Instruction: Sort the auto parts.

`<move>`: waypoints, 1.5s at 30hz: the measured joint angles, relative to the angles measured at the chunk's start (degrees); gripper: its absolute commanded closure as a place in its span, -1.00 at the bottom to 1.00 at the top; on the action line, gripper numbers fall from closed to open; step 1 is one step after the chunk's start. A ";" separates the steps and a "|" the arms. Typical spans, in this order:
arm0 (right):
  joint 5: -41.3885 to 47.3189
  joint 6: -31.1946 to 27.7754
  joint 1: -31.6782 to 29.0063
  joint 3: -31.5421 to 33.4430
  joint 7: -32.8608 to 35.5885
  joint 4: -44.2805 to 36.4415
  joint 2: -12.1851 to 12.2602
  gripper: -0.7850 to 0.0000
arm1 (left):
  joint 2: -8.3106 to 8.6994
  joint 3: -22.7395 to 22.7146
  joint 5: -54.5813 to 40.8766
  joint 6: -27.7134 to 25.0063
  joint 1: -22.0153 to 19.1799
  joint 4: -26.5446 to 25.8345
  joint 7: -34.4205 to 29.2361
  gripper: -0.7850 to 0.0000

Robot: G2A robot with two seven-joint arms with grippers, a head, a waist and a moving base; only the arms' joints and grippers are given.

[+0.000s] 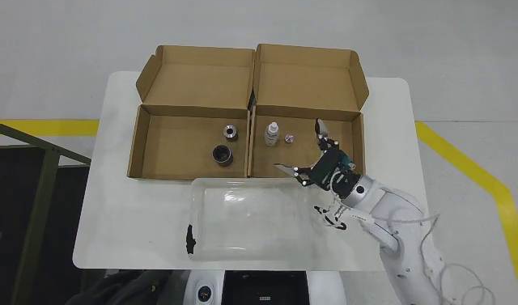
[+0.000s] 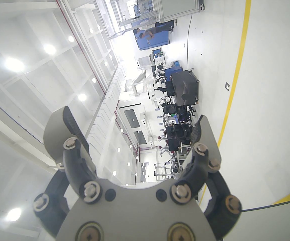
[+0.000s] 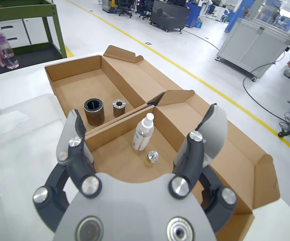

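Fingers [image 3: 216, 126] of my right gripper [image 1: 299, 146] spread wide, holding nothing, over the right box [image 1: 344, 135].
Left box [image 1: 166, 147] keeps the dark cylinder [image 1: 222, 153] and metal sleeve [image 1: 230, 131], right box the spray bottle [image 1: 273, 133] and small cap [image 1: 290, 135]: sorted by kind, it seems. My left gripper [image 2: 133, 114], wide too, points off the table.

We show a white table [image 1: 113, 216] with rounded corners, bearing 3 containers. 2 open cardboard boxes sit side by side on its far half, their inner walls touching, each with its lid thrown back away from the robot: the left box [image 1: 174, 147] and the right box [image 1: 344, 135]. 1 clear plastic bin [image 1: 243, 224] lies on the near half, its far rim just beside the near walls of both boxes; we note a black strip [image 1: 190, 242] at its near left corner.
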 measured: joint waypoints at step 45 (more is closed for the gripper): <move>0.54 10.11 -21.82 18.63 -17.48 -2.06 1.62 -1.00 | 0.00 0.00 0.00 0.00 0.00 0.00 0.00 -1.00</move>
